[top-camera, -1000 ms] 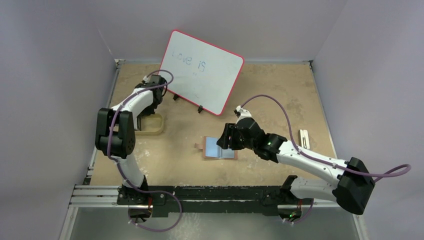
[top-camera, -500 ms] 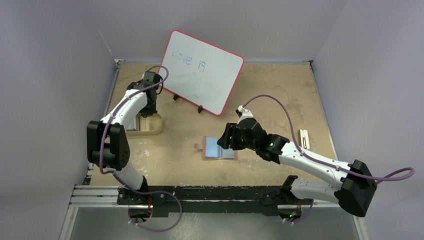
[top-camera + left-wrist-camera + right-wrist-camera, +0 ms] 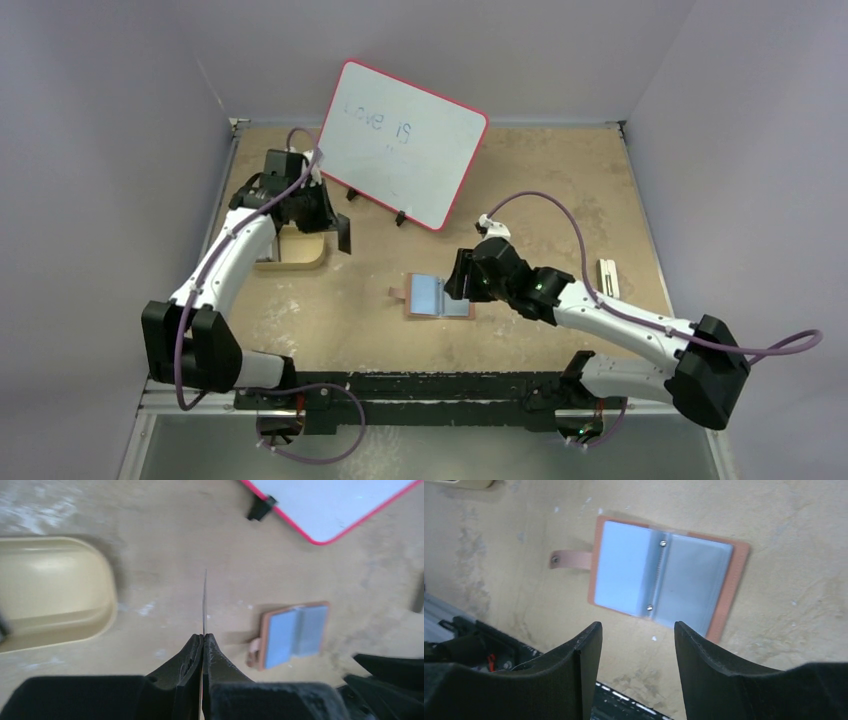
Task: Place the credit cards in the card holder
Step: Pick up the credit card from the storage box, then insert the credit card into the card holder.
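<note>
We look down on the table (image 3: 560,200), with the whiteboard (image 3: 405,155) propped at its far side. The biggest change is in the left arm (image 3: 232,258). It was bent over the tray (image 3: 318,255) a moment ago and has now stretched out past it toward the middle. The left gripper (image 3: 203,639) is clenched on 1 credit card (image 3: 204,597), just beside the tray and still well apart from the card holder (image 3: 438,296). We judge the pick done and the carry begun.

The right gripper (image 3: 638,630) has barely shifted. It hovers at the holder's right half with its fingers spread, grasping nothing.

The card holder lies open and flat near the table's middle. Its long axis runs left to right, and its tab strap (image 3: 571,559) points to our left. 2 pale pages face up, split by a spine with 2 rivets (image 3: 662,543).

The card shows edge-on to the left wrist camera, as 1 thin line running straight out from the fingertips. Which side is its long one we cannot tell. We judge it needs tilting flatter before it can slide under a page.
</note>
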### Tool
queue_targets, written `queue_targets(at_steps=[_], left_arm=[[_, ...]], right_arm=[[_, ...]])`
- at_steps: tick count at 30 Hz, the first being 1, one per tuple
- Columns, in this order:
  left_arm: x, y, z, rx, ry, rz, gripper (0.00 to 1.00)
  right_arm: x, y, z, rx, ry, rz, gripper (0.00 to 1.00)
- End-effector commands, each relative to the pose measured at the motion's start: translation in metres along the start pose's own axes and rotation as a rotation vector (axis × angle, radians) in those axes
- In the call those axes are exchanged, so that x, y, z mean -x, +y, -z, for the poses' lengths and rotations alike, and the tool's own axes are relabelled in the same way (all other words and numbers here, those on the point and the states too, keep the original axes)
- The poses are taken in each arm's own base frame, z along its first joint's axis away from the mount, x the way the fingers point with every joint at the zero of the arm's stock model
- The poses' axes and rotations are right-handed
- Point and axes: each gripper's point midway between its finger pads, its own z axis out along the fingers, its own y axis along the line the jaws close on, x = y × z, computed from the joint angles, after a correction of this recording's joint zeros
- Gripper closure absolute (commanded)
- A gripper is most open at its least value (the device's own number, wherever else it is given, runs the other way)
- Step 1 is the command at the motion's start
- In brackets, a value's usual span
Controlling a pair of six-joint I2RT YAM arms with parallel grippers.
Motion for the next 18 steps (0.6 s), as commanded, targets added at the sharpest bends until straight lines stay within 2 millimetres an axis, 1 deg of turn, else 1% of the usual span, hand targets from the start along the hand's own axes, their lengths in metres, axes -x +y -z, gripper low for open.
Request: queue_targets(at_steps=[1,3,5,7,10,13,18], left_arm=[[-0.001,-0.067,0.013,-0.39,-0.038,0.121,1.0],[-0.003,-0.085,0.017,-0.48,-0.064,0.168,1.0],[-0.013,-0.106,0.021,-0.568,-0.056,0.179,1.0],[-0.025,-0.118,0.017,-0.596,-0.037,0.187,1.0],[-0.044,-0.136,0.008,-0.639,-0.001,0.203,1.0],[-0.058,-0.141,-0.004,-0.648,0.009,0.23,1.0],[-0.082,-0.149,-0.02,-0.729,0.023,0.296,1.0]], right_arm=[[0.02,-0.018,0.002,-0.118,-0.059,0.004,0.42],[0.021,-0.023,-0.001,-0.136,-0.056,0.002,0.42],[0.019,-0.032,-0.007,-0.153,-0.042,-0.007,0.42],[0.018,-0.04,-0.015,-0.141,-0.022,-0.037,0.42],[0.014,-0.046,-0.025,-0.079,0.01,-0.089,0.43],[0.011,-0.052,-0.031,-0.096,0.018,-0.098,0.43],[0.0,-0.055,-0.041,-0.109,0.07,-0.096,0.45]])
